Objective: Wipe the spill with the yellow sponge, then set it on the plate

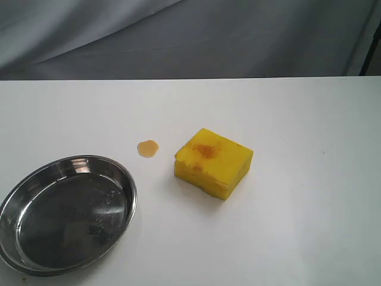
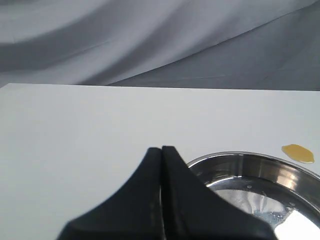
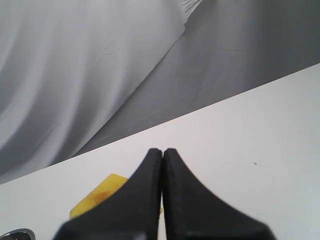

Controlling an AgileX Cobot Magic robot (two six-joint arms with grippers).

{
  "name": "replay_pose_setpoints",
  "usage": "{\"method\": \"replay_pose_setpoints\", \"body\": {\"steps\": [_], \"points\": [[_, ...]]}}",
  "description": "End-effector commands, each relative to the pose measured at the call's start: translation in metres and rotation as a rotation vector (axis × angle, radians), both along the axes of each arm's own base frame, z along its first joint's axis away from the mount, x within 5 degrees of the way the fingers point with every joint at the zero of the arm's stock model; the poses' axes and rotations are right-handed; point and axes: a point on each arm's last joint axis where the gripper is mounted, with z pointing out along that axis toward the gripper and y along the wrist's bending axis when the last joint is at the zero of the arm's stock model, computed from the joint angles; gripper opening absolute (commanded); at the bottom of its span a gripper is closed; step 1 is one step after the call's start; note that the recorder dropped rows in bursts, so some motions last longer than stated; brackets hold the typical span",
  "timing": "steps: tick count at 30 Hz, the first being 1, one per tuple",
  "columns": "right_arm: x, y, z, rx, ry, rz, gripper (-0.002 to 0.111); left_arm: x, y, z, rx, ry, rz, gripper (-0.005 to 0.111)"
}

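Plate [image 1: 59, 229] nearest; yellow sponge [image 1: 213, 162] and spill [image 1: 147, 148] apart on white bench [image 1: 297, 226]

Shiny round steel plate sits front left, and the stamped marks on its floor are too small to read. Yellow sponge is a thick bright block lying flat near the bench middle, with an orange-brown stain on its top face. Spill is a small round orange-tan blot between plate and sponge, touching neither. Left fingers [image 2: 145, 190] are pressed together, holding nothing, with the plate just past them. Right fingers [image 3: 140, 200] are also together, holding nothing, with the sponge beyond them. Grey cloth [image 1: 178, 36] hangs behind.
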Motion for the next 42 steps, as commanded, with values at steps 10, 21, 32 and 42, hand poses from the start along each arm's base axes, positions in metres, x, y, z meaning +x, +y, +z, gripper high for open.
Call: {"method": "replay_pose_setpoints", "body": {"steps": [10,21,32,42], "points": [[0.0,0.0,-0.001,-0.011,-0.006,-0.004,0.0,0.0,0.001,-0.001,0.037,0.001,-0.002,0.0],[0.0,0.0,-0.001,-0.011,-0.006,-0.004,0.0,0.0,0.001,-0.001,0.037,0.003,-0.002,0.0],[0.0,0.0,-0.001,-0.011,-0.006,-0.004,0.0,0.0,0.001,-0.002,0.037,0.005,-0.002,0.0],[0.001,-0.008,0.01,0.004,-0.117,-0.092,0.0,0.0,0.001,-0.002,0.037,0.005,-0.002,0.0]]}}
